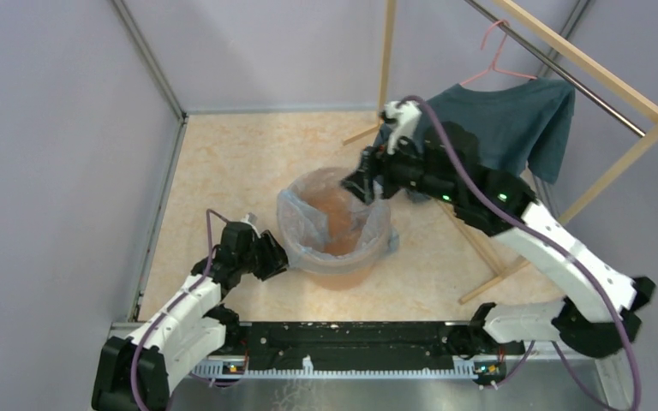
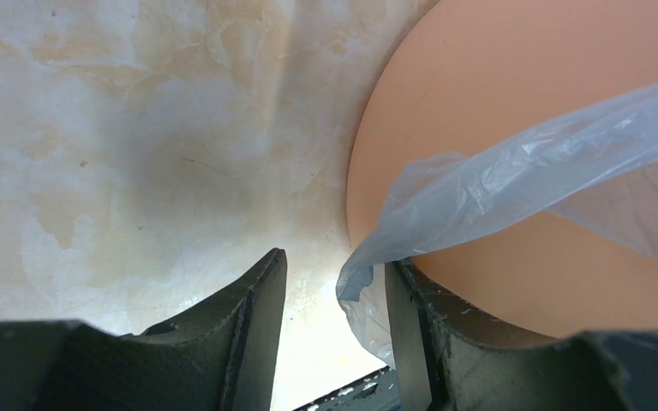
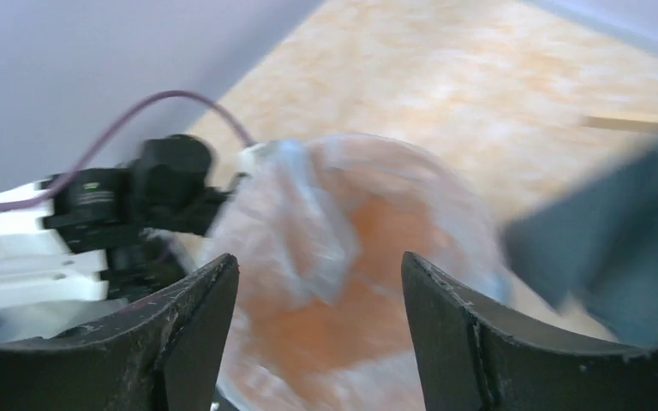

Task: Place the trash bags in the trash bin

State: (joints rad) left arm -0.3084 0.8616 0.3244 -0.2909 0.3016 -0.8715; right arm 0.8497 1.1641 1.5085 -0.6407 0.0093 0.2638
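Observation:
The orange bucket (image 1: 343,272) stands mid-floor with the pale blue bag (image 1: 375,224) lining it and draped over its rim. My left gripper (image 1: 281,255) is open at the bucket's left side; in the left wrist view (image 2: 336,282) a corner of the bag (image 2: 514,175) hangs between its jaws against the right finger (image 2: 404,342), beside the bucket wall (image 2: 497,77). My right gripper (image 1: 355,184) is open and empty above the bucket's far rim. In the blurred right wrist view (image 3: 319,274) the lined bucket (image 3: 368,291) lies below its jaws.
A dark teal T-shirt (image 1: 501,124) hangs on a pink hanger (image 1: 499,58) from a wooden rack (image 1: 600,86) at the right, close behind my right arm. The rack's foot (image 1: 484,257) runs along the floor right of the bucket. Grey walls enclose the marbled floor (image 1: 231,171).

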